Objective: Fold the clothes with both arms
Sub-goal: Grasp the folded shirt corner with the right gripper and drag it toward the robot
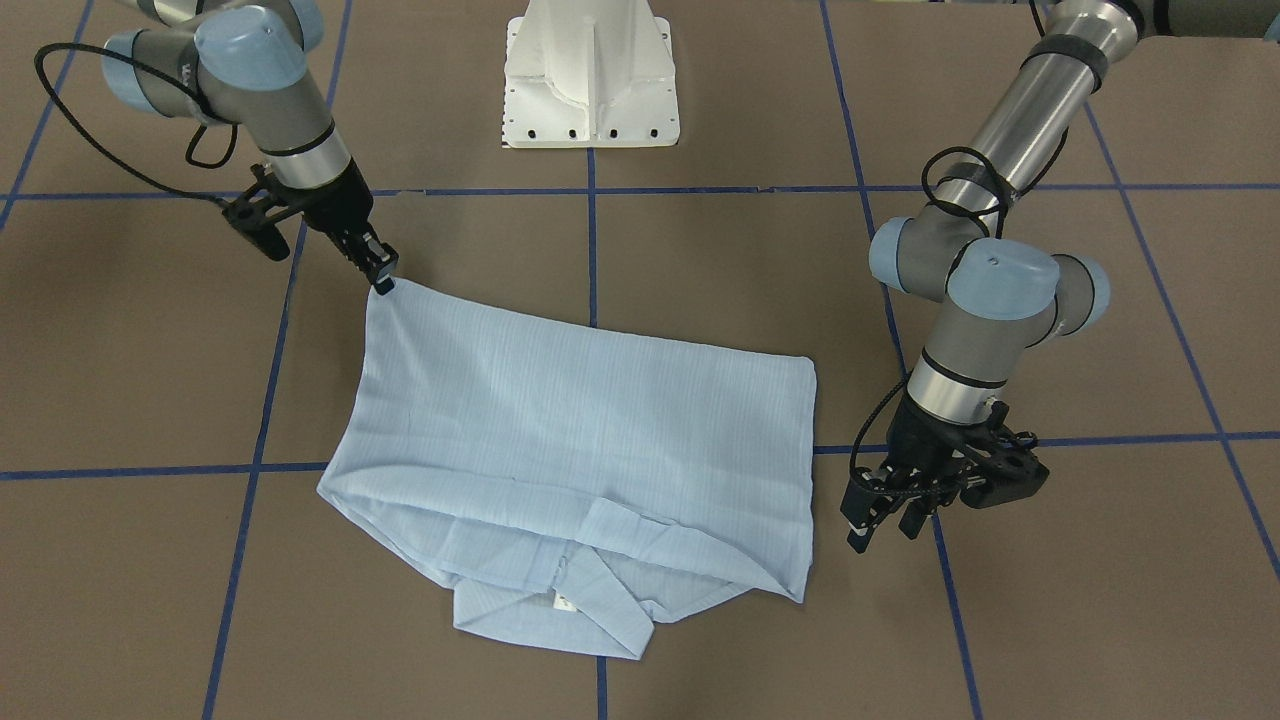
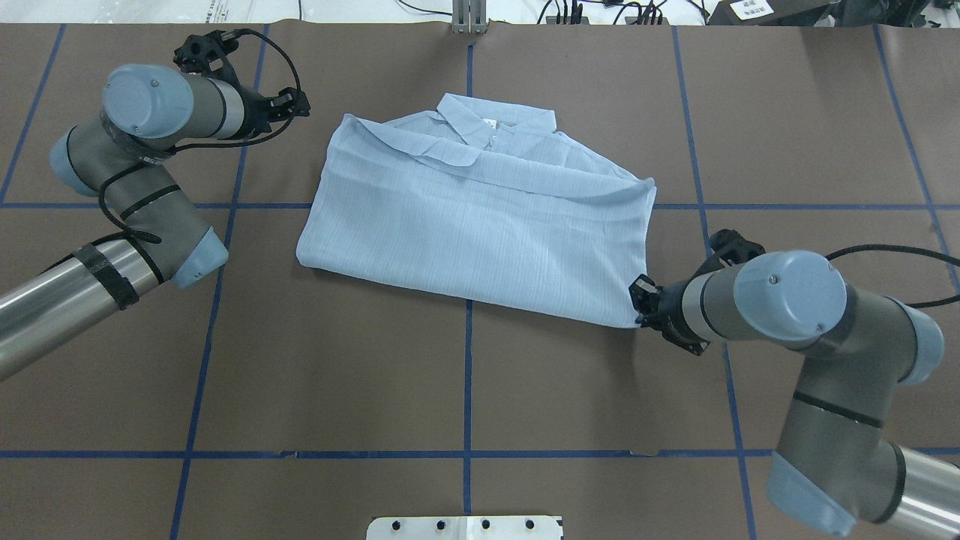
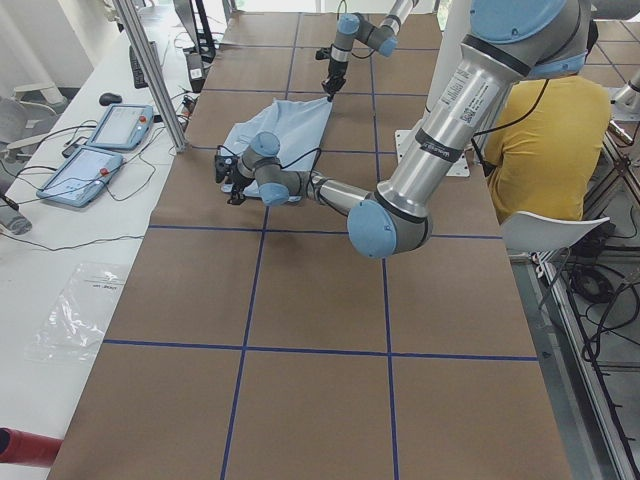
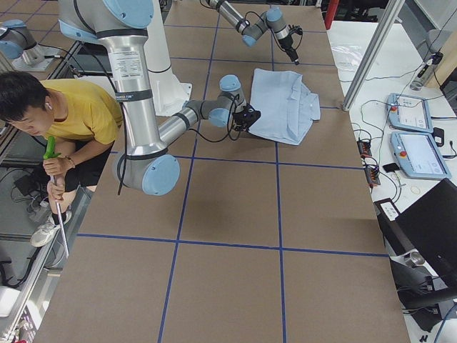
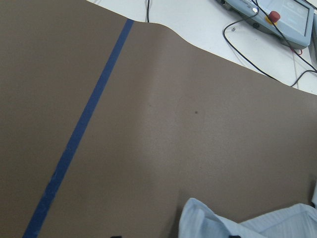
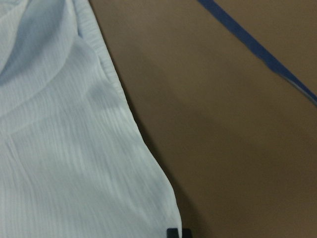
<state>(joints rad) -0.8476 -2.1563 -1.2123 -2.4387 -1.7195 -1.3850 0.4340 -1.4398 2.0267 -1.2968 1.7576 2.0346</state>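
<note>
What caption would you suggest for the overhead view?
Right pincer at a corner of the folded shirt; left pincer stands apart.

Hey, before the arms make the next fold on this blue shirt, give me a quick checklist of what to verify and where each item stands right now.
1. Right gripper holds a shirt corner: ok, its fingers look shut on the corner nearest the robot.
2. Left gripper has a hold: not ok, it is open beside the shirt and apart from it.
3. Shirt lies flat on the table: not ok, the right gripper holds one corner up.
4. Sleeves tucked in: cannot tell, they are hidden under the folded layer.
5. Collar placement: ok, it lies at the far edge, away from both grippers.
6. Person away from the arms: ok, the person sits at the table's edge behind the robot.
</note>
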